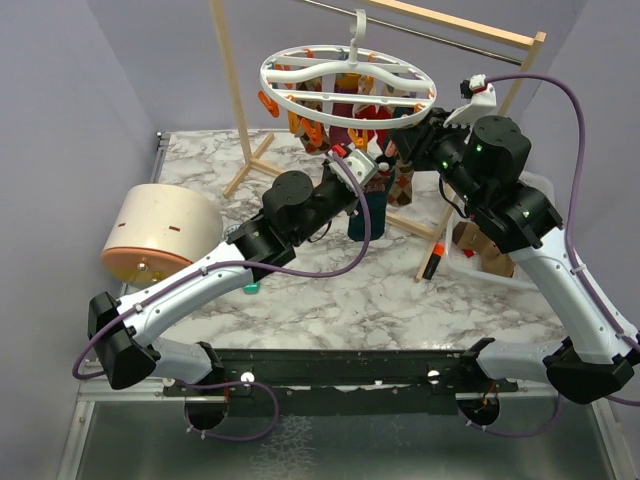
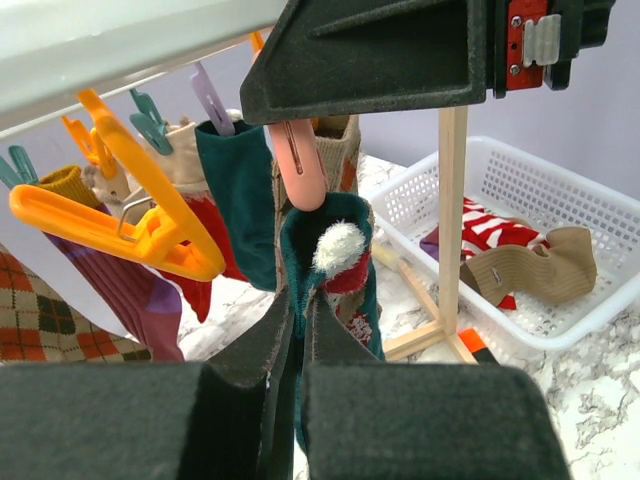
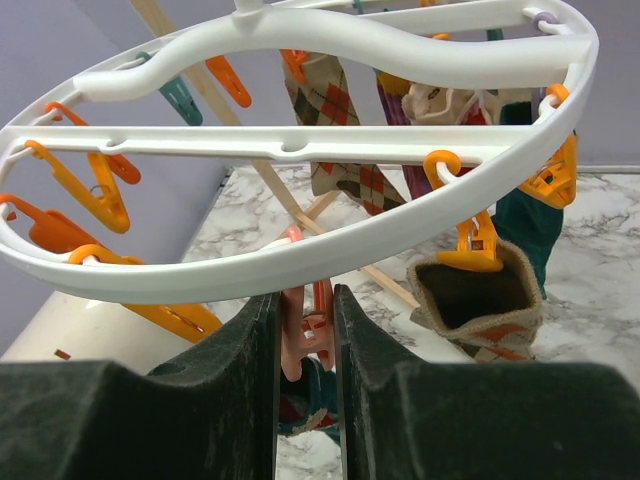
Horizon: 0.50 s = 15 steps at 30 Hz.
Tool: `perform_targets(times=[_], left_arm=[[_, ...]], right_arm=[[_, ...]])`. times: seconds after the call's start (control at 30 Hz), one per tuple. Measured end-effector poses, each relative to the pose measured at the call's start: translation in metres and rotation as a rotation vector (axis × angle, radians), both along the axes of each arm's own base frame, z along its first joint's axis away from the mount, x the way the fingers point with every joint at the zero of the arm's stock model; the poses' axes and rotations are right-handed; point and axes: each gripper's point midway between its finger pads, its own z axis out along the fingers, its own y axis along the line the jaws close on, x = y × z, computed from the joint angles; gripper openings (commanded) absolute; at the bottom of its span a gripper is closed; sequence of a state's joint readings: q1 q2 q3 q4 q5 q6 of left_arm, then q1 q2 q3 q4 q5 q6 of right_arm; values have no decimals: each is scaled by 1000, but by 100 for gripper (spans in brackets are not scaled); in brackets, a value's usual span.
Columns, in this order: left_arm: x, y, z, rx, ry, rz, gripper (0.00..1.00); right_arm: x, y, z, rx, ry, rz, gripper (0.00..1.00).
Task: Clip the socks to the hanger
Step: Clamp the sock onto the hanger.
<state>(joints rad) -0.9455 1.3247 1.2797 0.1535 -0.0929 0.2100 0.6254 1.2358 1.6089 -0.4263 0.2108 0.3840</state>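
The white round hanger (image 1: 300, 75) hangs from the wooden rack with several socks clipped under it. My left gripper (image 2: 300, 300) is shut on the cuff of a dark teal sock (image 2: 345, 265) with red patches and a white pom-pom, holding it up just beneath a pink clip (image 2: 300, 170). My right gripper (image 3: 305, 310) is shut on that pink clip (image 3: 300, 330) below the hanger's rim (image 3: 300, 250), pads pressing its two arms. The teal sock (image 3: 310, 400) shows under the clip. In the top view both grippers (image 1: 375, 180) (image 1: 400, 135) meet at the ring's near side.
A white basket (image 2: 560, 190) at the right holds a red-white striped sock (image 2: 490, 225) and a tan sock (image 2: 540, 265). The wooden rack's post (image 2: 450, 220) stands beside it. A round beige container (image 1: 160, 235) sits at the left. Orange clips (image 2: 130, 230) dangle close by.
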Motion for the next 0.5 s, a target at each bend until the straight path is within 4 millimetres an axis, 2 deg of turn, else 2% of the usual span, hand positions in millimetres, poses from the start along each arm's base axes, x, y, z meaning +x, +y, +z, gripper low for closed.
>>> perform_targets(times=[0.5], left_arm=[[1,0,0,7,1,1,0]], right_arm=[[0,1,1,2,-3,4,0]])
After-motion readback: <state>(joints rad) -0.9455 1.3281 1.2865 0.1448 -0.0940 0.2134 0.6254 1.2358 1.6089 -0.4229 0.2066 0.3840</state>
